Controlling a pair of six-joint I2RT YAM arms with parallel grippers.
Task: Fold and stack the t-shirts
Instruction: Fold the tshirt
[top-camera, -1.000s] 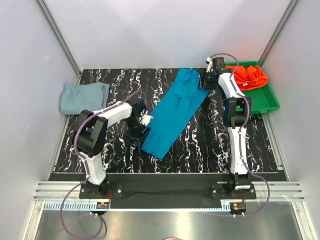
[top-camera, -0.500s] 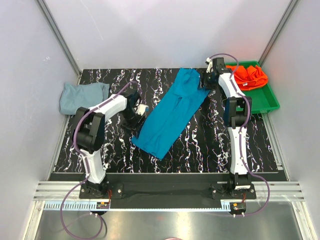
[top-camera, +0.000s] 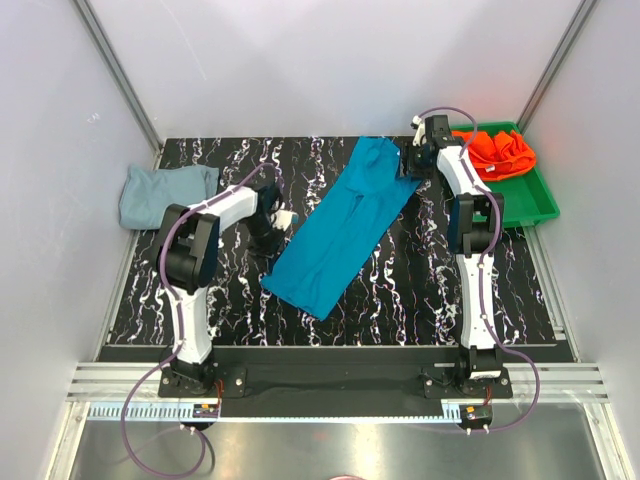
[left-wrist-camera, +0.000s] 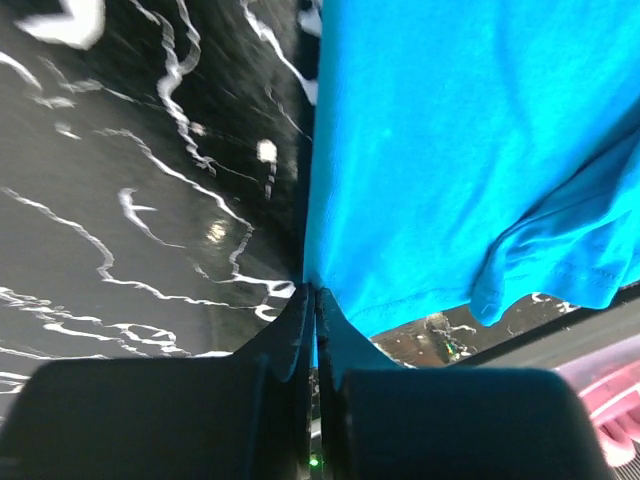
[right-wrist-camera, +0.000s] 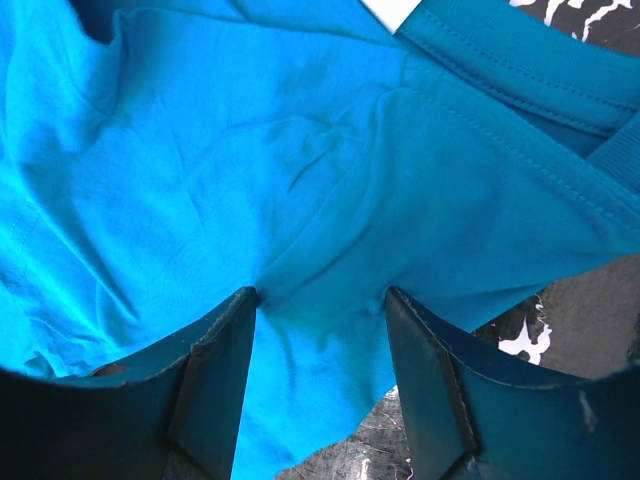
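The left gripper (left-wrist-camera: 312, 300) is sitting fully closed at the near left side of the teal-blue t-shirt (top-camera: 345, 235), and its wrist view is showing the shirt's long edge running straight down into the seam between the closed tips, so it seems to be pinching only that thin hem. The shirt is lying in a long slanted band across the middle of the worktop (top-camera: 420, 290), already narrowed lengthwise. With so slim a bite, the fold is probably best done by lifting just clear of the surface and carrying the edge over slowly, keeping it parallel to the opposite side and not tugging toward the near end, where the cloth is lying loose. Farther back, the right gripper (right-wrist-camera: 322, 300) is standing with its jaws partly apart, tips pressing into the cloth just below the collar and white neck tag (right-wrist-camera: 395, 10); it looks to be pinning the shirt there more than gripping it. At the far left the pale grey-blue t-shirt (top-camera: 165, 193) is lying folded, and at the far right the orange-red t-shirt (top-camera: 500, 150) is bunched in the green tray (top-camera: 535, 205). Compared with a second ago, the left gripper has shifted a little farther back and closed, the shirt's near left corner has spread leftward, and the right arm is holding its place.
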